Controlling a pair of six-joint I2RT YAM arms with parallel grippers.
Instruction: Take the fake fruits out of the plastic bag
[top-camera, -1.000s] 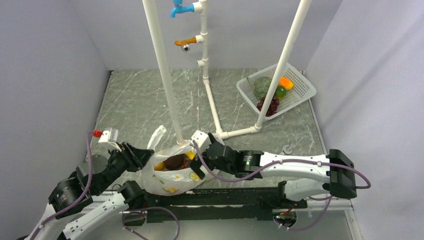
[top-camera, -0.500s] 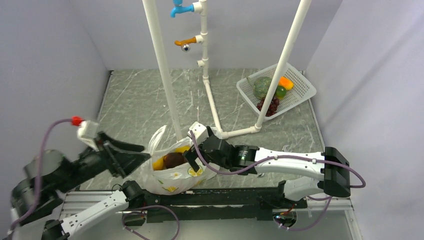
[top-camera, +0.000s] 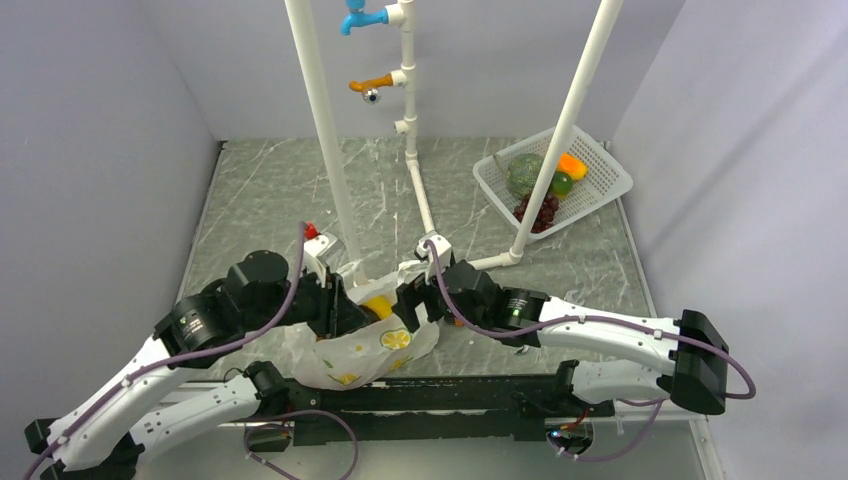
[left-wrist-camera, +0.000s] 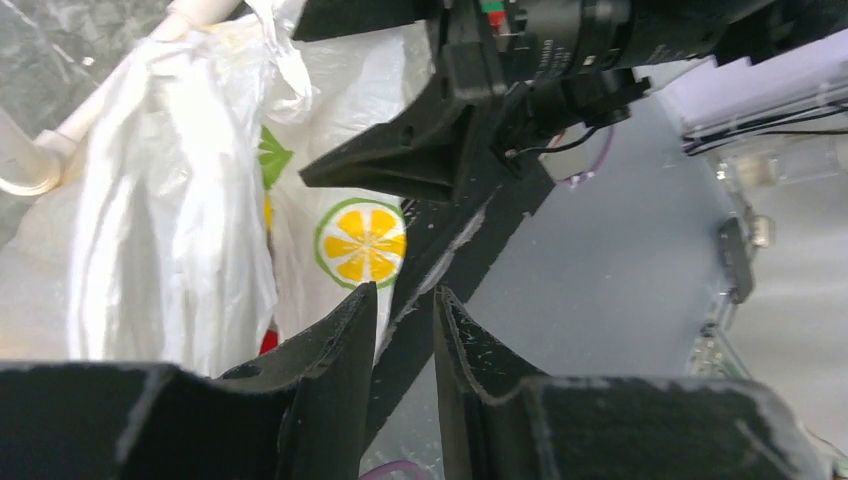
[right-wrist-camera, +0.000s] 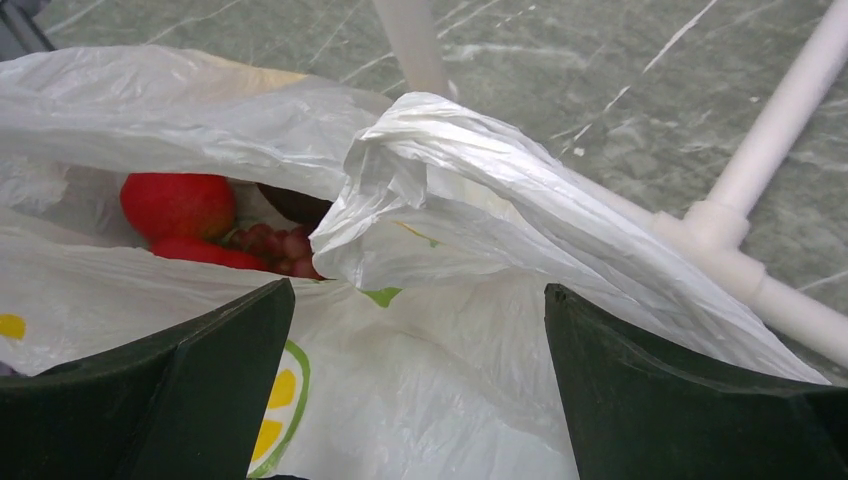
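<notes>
Grey marbled tabletop (top-camera: 260, 200), pale walls. I list:
- plastic bag (top-camera: 365, 345), near edge, left of centre, between my arms
- right gripper (right-wrist-camera: 415, 290), spread wide astride the bag's bunched handle
- left gripper (left-wrist-camera: 405, 300), jaws a narrow slit apart, nothing between, beside the bag
- fake fruits (right-wrist-camera: 178, 205), inside the bag

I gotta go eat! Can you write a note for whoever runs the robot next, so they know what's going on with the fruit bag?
Left gripper: jaws only slightly apart, nothing between them, at the left side of the plastic bag.
Right gripper: wide open, the bag's bunched edge just ahead between its jaws, not pinched.
Fruits: red apple, light red grapes and a yellow fruit are inside the bag.
Done: some fruit seen outside the bag.
Left: open the mouth and lift each fruit out.
</notes>
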